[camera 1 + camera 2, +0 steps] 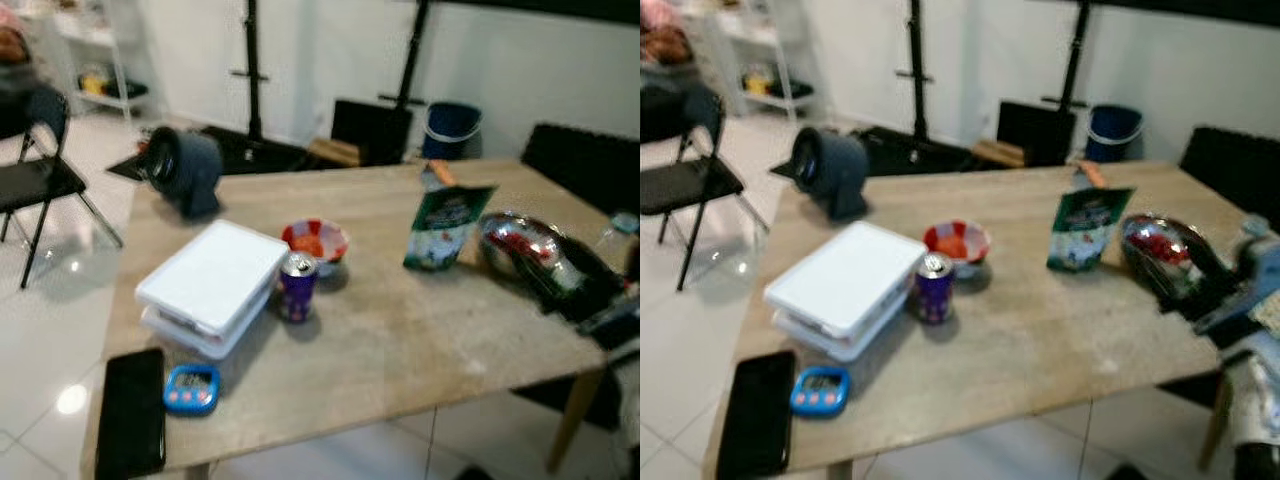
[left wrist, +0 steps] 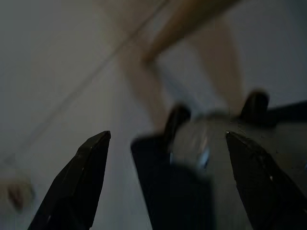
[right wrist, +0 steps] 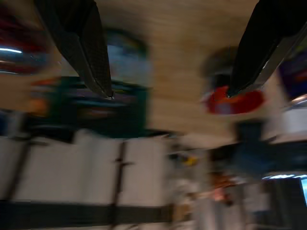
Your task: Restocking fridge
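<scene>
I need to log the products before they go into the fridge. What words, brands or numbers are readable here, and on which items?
No text is readable.
Green pouch: white printing, too blurred.
Purple can: label blurred.
Blue timer: display unreadable.
White box and black phone: no visible marks.

A purple can point(image 1: 934, 288) stands on the wooden table point(image 1: 1040, 330) between a white box point(image 1: 845, 285) and a red bowl point(image 1: 956, 242).
</scene>
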You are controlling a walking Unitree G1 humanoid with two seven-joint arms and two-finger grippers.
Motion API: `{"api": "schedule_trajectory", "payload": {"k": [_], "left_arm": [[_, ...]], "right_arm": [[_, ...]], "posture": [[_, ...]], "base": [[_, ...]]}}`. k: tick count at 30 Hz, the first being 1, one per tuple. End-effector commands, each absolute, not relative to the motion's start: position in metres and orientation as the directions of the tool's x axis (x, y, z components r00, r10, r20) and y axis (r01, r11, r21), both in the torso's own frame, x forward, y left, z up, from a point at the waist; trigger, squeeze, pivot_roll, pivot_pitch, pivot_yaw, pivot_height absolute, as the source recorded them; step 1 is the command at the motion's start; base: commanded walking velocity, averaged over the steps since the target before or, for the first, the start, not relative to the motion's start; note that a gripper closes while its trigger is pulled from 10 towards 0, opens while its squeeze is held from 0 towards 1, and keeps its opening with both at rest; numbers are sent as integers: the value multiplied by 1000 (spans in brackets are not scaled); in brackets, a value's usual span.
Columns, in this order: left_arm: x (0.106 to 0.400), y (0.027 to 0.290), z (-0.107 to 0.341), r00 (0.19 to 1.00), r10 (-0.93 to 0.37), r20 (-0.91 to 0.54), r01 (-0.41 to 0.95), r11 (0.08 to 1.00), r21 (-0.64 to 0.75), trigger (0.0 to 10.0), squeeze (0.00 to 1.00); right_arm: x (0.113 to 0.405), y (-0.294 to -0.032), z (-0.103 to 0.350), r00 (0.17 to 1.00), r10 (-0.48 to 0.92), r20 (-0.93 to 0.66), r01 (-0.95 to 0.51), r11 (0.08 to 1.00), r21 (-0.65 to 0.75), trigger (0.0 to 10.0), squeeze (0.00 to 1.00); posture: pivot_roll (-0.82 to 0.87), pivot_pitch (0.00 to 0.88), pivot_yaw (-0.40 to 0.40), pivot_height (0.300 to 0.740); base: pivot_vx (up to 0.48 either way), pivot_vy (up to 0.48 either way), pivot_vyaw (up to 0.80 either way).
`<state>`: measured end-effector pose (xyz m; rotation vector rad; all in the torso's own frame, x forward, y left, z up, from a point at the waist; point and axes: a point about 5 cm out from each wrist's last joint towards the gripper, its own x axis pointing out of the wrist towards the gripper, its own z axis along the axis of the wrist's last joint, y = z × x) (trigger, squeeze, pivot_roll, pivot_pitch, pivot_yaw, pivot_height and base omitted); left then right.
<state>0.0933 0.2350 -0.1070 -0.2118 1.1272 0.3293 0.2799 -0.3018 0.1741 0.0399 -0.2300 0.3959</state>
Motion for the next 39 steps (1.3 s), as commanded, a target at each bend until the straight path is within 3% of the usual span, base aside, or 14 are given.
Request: {"api": "schedule_trajectory", "payload": {"k": [1, 6, 9, 14, 16, 25, 29, 39], "left_arm": [[100, 236, -105, 404, 152, -902, -349, 937, 1, 10000, 0], [98, 236, -106, 399, 152, -904, -351, 936, 3, 10000, 0], [98, 237, -105, 398, 153, -904, -349, 937, 5, 10000, 0], [98, 237, -105, 401, 153, -903, -346, 938, 5, 10000, 0], [100, 237, -105, 405, 152, -901, -342, 940, 5, 10000, 0], [102, 236, -104, 411, 148, -900, -338, 941, 0, 10000, 0], [102, 231, -106, 412, 136, -901, -329, 944, -8, 10000, 0], [102, 228, -106, 413, 125, -902, -307, 952, -9, 10000, 0]], "right_arm": [[278, -308, 171, 897, 378, 229, -396, 917, 36, 10000, 0], [273, -303, 172, 845, 484, 227, -506, 861, 49, 10000, 0], [269, -282, 174, 766, 608, 207, -629, 776, 45, 10000, 0], [272, -262, 173, 719, 673, 174, -687, 726, 31, 10000, 0], [279, -239, 169, 669, 728, 151, -738, 675, 14, 10000, 0], [290, -216, 156, 621, 776, 110, -781, 625, 1, 10000, 0], [312, -181, 144, 583, 811, 49, -810, 585, -39, 10000, 0], [313, -149, 148, 518, 855, 10, -849, 516, -116, 10000, 0]], "posture": [[-4, 0, -45, 740], [-3, 0, -44, 740], [-4, 0, -41, 740], [-6, 0, -41, 740], [-2, 0, -41, 740], [13, 0, -50, 740], [25, 0, -63, 740], [31, 0, -62, 740]], "base": [[0, 0, 0], [0, 0, 0], [0, 0, 0], [0, 0, 0], [0, 0, 0], [0, 0, 622], [0, 0, 791], [0, 0, 583]]}}
